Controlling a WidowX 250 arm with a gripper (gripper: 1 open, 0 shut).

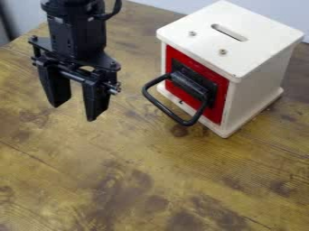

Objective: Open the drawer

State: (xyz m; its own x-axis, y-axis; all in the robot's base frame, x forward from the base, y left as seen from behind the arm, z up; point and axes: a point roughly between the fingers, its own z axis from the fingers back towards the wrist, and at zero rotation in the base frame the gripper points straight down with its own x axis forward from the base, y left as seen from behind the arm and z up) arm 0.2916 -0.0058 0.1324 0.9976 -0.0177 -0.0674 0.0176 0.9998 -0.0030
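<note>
The tool (75, 93), fingers parted and holding nothing, hangs left of the drawer (196, 88), which sits in the white cabinet (241, 56) on the counter (108, 185). Pulling the loop handle off-line could drag or twist the whole cabinet.

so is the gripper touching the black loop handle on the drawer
Apart. The camera view shows the gripper off to one side, with bare wooden tabletop visible between its fingers and the black loop handle.
</note>
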